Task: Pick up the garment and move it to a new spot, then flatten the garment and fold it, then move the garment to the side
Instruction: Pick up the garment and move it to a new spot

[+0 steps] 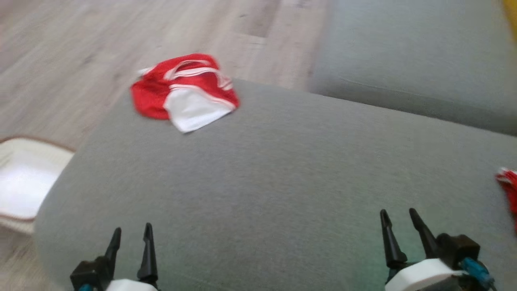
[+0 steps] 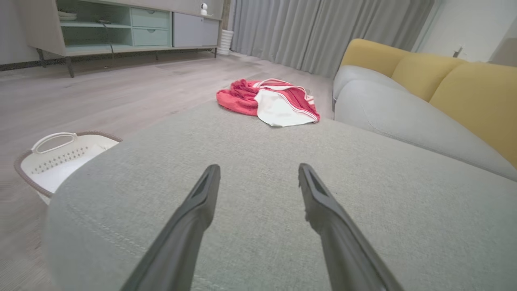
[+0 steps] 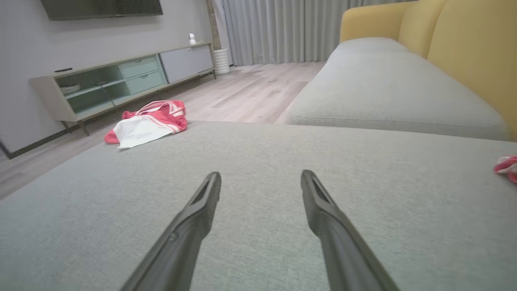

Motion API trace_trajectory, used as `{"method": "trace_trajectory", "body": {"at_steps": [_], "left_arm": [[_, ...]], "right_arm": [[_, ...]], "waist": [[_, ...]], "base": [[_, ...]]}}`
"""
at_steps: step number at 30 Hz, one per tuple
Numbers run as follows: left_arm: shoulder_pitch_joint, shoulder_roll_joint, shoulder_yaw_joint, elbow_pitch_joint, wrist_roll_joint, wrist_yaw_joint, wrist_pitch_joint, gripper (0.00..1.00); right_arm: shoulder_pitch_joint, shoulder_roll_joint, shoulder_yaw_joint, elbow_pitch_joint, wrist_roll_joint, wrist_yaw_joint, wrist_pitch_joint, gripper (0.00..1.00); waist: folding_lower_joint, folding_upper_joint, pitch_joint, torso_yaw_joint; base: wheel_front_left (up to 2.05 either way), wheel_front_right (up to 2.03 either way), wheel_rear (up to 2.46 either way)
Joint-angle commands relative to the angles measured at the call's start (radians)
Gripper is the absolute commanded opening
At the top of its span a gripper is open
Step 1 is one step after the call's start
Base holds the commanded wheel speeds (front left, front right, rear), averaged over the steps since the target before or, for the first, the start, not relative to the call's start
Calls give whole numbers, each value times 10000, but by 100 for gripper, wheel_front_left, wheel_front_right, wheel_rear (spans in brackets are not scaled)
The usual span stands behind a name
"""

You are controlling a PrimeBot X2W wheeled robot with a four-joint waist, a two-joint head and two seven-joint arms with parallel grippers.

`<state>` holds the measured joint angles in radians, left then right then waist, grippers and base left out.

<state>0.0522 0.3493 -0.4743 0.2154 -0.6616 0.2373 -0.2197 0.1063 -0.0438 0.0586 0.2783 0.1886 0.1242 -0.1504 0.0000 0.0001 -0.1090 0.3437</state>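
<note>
A crumpled red and white garment [image 1: 183,91] lies at the far edge of a wide grey upholstered cushion [image 1: 282,173], toward its left side, with a white panel turned up nearest the robot. Both arms hang low over the near part of the cushion, well apart from the garment. The left gripper [image 1: 132,228] has its two dark fingers spread with nothing between them, and the right gripper [image 1: 398,211] is likewise spread and empty. At the cushion's right edge sits another scrap of red and white cloth [image 1: 508,190], only partly in frame. A white laundry basket [image 1: 40,141] with a brown rim stands on the wood floor [image 1: 80,48] beside the cushion's left side. Beyond, a grey sofa seat [image 2: 404,117] with yellow back cushions [image 2: 464,89] adjoins the cushion.
</note>
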Motion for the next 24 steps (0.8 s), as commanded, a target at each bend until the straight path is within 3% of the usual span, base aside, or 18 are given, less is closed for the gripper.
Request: {"method": "trace_trajectory", "body": {"at_steps": [1,7,15,24], "left_arm": [[-579,270,511,-385,62,86,-36,100],[-249,335,946,-880,5,399,-210,100],[11,508,1240,-1252,31,475,-302,100],[-1246,1523,1387,-1942,227,45,451,100]], "right_arm": [[-717,-64,358,-243,70,65,-152,100],[-1313,-64,1036,8,49,65,-132,100],[-1693,-64,1555,350,130,65,-192,100],[-1330,-64,824,175,-208,65,-144,100]], "waist": [[0,-1,126,900],[0,-1,464,1186],[0,-1,579,1280],[0,-1,770,1391]], "base": [[0,0,0],[0,0,0],[0,0,0],[0,0,0]]}}
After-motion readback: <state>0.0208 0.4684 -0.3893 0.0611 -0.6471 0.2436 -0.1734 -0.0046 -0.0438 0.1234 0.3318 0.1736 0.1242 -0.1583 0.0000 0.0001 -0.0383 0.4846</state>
